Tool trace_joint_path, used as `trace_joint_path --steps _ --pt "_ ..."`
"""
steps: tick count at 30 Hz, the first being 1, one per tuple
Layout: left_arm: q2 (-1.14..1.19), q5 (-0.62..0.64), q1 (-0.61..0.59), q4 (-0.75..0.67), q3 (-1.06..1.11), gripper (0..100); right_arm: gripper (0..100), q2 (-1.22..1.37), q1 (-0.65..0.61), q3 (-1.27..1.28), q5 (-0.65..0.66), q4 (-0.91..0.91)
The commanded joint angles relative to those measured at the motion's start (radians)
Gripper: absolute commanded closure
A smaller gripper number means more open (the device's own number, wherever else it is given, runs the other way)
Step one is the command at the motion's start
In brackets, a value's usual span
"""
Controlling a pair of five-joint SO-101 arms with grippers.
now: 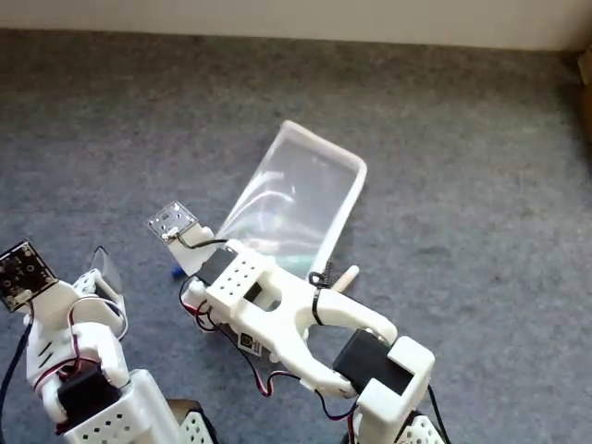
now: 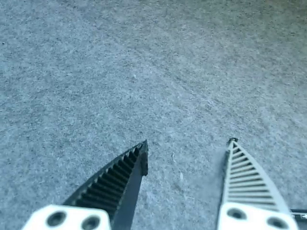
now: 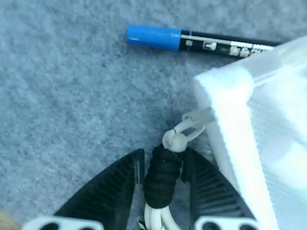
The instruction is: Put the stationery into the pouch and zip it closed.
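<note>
Left arm (image 1: pixel 83 370) stationed at near left; left claw (image 2: pixel 188 143) released, jaws spread wide above bare grey carpet (image 2: pixel 144 72), nothing held between them. Right arm (image 1: pixel 296 314) extended from near right toward the centre, over the near end of the pouch (image 1: pixel 301 194); right claw (image 3: pixel 164 152) part open around the zip pull (image 3: pixel 162 175), a black-wrapped cord ending in a white bead; the bead is linked to a small tab at the pouch corner. Pouch noted as clear with a white edge, lying flat on the carpet at centre, long axis running from near left to far right; whether the zip is open or closed cannot be told. Pale stick (image 1: pixel 346 277) seen just beside the near right edge of the pouch, partly hidden by the right arm. Marker (image 3: pixel 192 40), black barrel with blue cap, lying on the carpet just left of the pouch's near corner, outside the pouch; barrel end hidden behind that corner.
</note>
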Motion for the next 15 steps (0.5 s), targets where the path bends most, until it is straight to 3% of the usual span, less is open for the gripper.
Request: trace_joint_path --steps 1,15 --pt "0.001 0.008 -0.004 -0.023 -0.015 75 86.8 -0.013 -0.002 -0.048 -0.011 0.012" --pt "0.001 0.008 -0.002 -0.023 -0.015 75 90.3 -0.013 -0.002 -0.048 -0.009 0.054"
